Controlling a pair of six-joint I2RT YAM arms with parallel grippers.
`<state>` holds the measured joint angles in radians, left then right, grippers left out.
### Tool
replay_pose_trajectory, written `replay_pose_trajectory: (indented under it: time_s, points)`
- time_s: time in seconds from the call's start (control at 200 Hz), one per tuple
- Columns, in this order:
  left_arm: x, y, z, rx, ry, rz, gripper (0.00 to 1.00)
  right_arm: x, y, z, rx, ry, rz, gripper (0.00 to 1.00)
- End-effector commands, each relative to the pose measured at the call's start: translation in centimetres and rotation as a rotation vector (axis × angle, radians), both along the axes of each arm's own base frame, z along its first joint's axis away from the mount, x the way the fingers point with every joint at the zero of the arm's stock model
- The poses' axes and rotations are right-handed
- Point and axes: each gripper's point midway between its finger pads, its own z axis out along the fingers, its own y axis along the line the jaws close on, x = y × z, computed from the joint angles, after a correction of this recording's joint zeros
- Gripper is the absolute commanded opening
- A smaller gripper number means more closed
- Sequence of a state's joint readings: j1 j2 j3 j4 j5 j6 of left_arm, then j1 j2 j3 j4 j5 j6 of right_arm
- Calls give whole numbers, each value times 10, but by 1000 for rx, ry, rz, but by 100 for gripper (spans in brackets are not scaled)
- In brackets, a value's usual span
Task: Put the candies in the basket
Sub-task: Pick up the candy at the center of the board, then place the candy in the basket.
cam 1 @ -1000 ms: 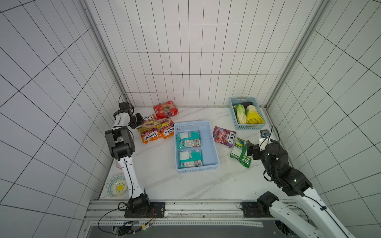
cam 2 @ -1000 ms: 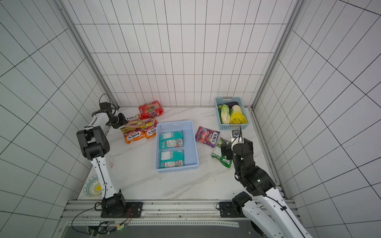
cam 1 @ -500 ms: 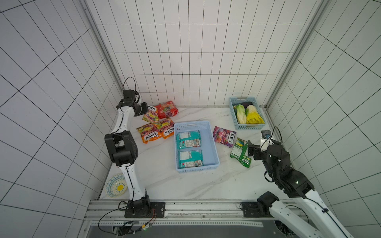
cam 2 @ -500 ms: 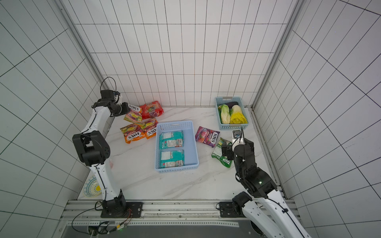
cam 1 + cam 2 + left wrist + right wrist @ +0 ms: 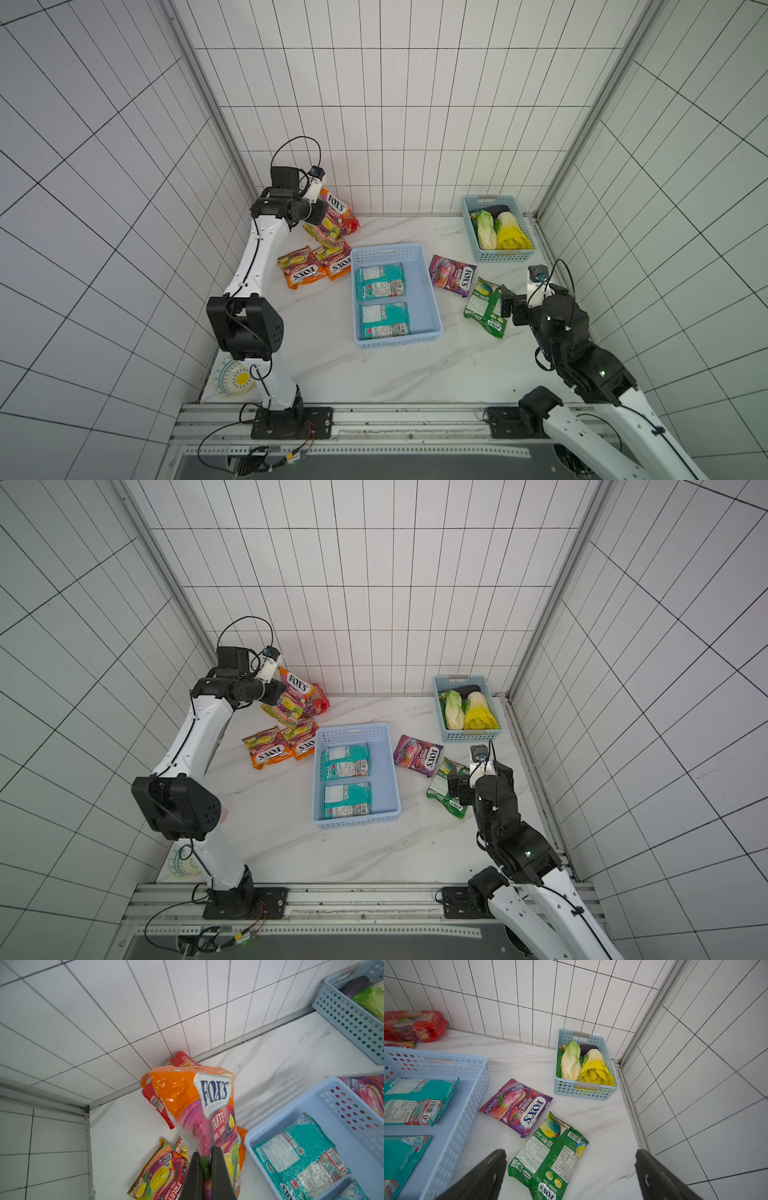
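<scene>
My left gripper (image 5: pixel 321 212) (image 5: pixel 205 1153) is shut on the lower edge of an orange FOX'S candy bag (image 5: pixel 333 216) (image 5: pixel 207 1105), held in the air over the table's back left corner. Below it lie two orange bags (image 5: pixel 301 272) and a red one (image 5: pixel 352 223). The pale blue basket (image 5: pixel 386 250) (image 5: pixel 353 730) holds two teal bags (image 5: pixel 380 282). To its right lie a purple bag (image 5: pixel 452 274) and a green bag (image 5: pixel 485 307) (image 5: pixel 550 1159). My right gripper (image 5: pixel 505 305) (image 5: pixel 571 1153) hangs open well above the green bag, one finger on each side of it.
A smaller blue basket (image 5: pixel 505 254) with leafy vegetables stands in the back right corner. A patterned plate (image 5: pixel 232 378) lies at the front left by the left arm's base. Tiled walls close in the back and both sides.
The left arm has risen and swung right, lifting the orange bag off the pile. The right gripper has stayed over the green bag.
</scene>
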<state>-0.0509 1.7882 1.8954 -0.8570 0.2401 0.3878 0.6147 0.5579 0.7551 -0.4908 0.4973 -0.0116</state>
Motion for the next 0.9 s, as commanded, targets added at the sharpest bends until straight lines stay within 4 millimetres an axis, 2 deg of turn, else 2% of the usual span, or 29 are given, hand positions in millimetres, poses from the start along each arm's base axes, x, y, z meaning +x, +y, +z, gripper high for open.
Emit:
replay_pose_trajectory:
  time_s: [0.0,0.195,0.415,0.58,0.74,0.894]
  points:
    - [-21,-18,11,144,-53,-119,0,0,-1,-8,-12,12,2,99]
    - [-56,-65,15,214,-80,-284,0,0,1,-8,-11,14,11,99]
    - [-113,-118,-10,292,1,-548,0,1,0,-10,-21,18,3,99]
    - [-147,-143,-32,344,65,-676,0,2,-2,-10,-30,19,-8,99]
    - [-162,-158,-49,362,99,-726,0,2,-1,-13,-34,31,-7,99]
    - [-185,-172,-76,378,173,-810,0,2,1,-12,-26,29,2,99]
